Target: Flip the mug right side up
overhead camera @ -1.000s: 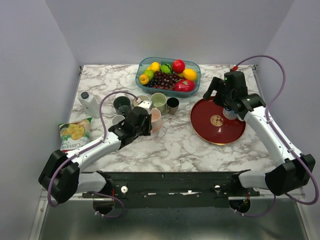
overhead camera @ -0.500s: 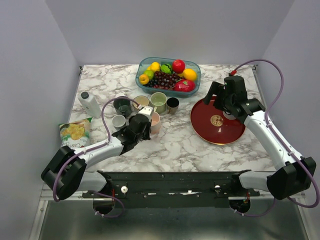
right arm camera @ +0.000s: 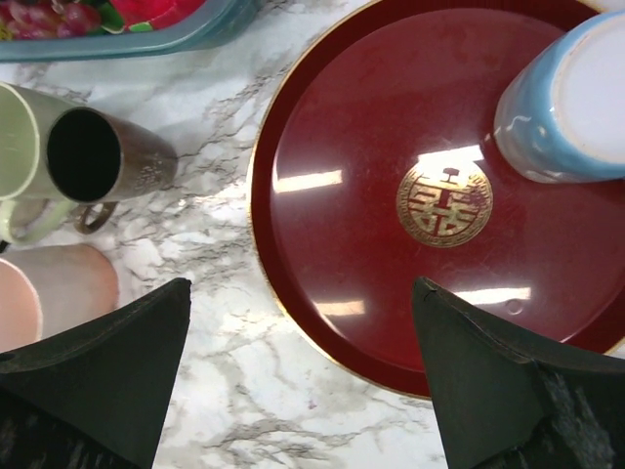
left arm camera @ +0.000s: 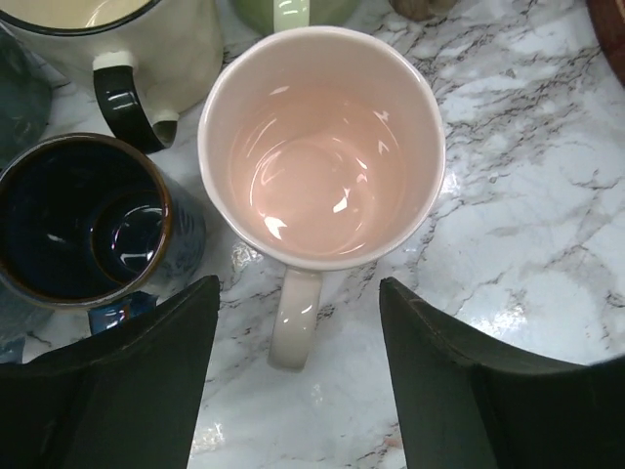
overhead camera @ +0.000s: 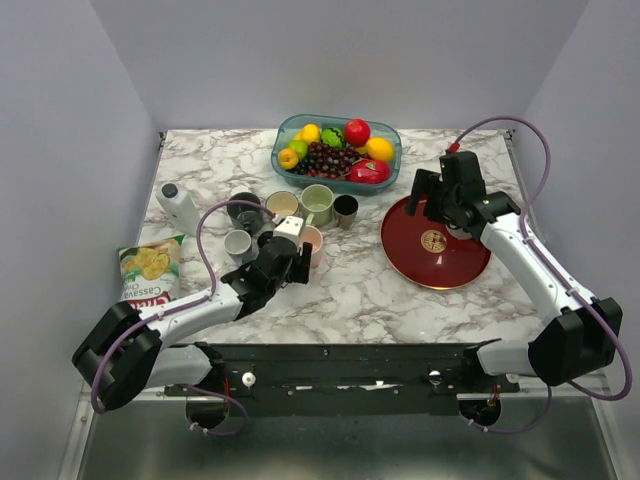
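On the red plate (right arm camera: 371, 293), mug (right arm camera: 576, 98) sits beside right end effector (right arm camera: 301, 285).

Glossy glazed ceramic pink mug (left arm camera: 322, 166), polished marble-look worktop (left arm camera: 527, 244), smooth glossy red plate (right arm camera: 361, 225), dull brushed-metal cup (right arm camera: 112, 156), glazed blue mug (right arm camera: 566, 103) with matt pale base

red plate (right arm camera: 322, 244): bore a round gold emblem (right arm camera: 444, 202) at its centre, a stylised character of Chinese type, a clear sign in view.
snack bag (overhead camera: 150, 266): lay on the table far left of the red plate; its printed name began with "Cassava", and the rest could not be read.
steel cup (right arm camera: 109, 156): stood just left of the red plate; a faint mark on its side was illegible.
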You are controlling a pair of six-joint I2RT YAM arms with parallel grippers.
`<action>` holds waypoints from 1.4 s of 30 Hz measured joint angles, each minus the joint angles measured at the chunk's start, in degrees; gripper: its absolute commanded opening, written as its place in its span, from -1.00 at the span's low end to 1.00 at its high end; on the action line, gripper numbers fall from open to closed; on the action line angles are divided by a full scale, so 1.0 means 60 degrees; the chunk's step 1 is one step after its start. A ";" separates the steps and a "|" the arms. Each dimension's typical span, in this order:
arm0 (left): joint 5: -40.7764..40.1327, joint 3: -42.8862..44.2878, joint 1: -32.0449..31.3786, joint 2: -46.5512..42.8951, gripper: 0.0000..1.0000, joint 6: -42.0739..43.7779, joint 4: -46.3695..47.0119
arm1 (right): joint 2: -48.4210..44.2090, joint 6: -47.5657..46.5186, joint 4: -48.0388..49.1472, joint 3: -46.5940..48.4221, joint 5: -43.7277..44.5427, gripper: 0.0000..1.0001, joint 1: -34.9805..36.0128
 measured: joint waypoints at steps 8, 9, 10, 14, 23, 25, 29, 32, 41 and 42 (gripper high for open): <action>-0.0565 0.0565 -0.0051 -0.0933 0.97 0.0084 -0.0940 | 0.0273 -0.2572 -0.0051 0.0805 0.0426 1.00 -0.0528; -0.0652 0.0805 -0.0051 -0.1009 0.97 0.0175 -0.1064 | 0.0295 -0.2871 -0.0047 0.0823 0.0426 0.99 -0.0586; -0.0725 0.1009 -0.0051 -0.1042 0.98 0.0226 -0.1144 | 0.0331 -0.3224 -0.0058 0.0820 0.0426 1.00 -0.0703; -0.0856 0.1989 -0.0044 -0.1045 0.98 0.0565 -0.1457 | 0.0619 -0.4044 -0.0204 0.0816 0.0087 0.99 -0.1402; -0.0124 0.3096 0.0313 -0.0470 0.98 0.0925 -0.1497 | 0.1198 -0.4371 -0.0466 0.0627 -0.0907 0.99 -0.3133; 0.0109 0.3166 0.0430 -0.0277 0.98 0.0980 -0.1494 | 0.1730 -0.4306 -0.0605 0.0761 -0.1180 0.99 -0.3268; 0.0543 0.3169 0.0743 -0.0040 0.98 0.1031 -0.1494 | 0.2692 -0.4175 -0.0739 0.0852 -0.1348 0.99 -0.3464; 0.0776 0.3169 0.0976 -0.0026 0.98 0.1027 -0.1461 | 0.2958 -0.4164 -0.0922 0.0852 -0.1304 0.99 -0.3585; 0.1417 0.3166 0.1570 -0.0022 0.98 0.0856 -0.1279 | 0.2940 -0.4218 -0.0892 0.0882 -0.0565 0.99 -0.3665; 0.1461 0.3169 0.1603 -0.0015 0.98 0.0845 -0.1271 | 0.2940 -0.4248 -0.0871 0.0874 -0.0484 0.98 -0.3668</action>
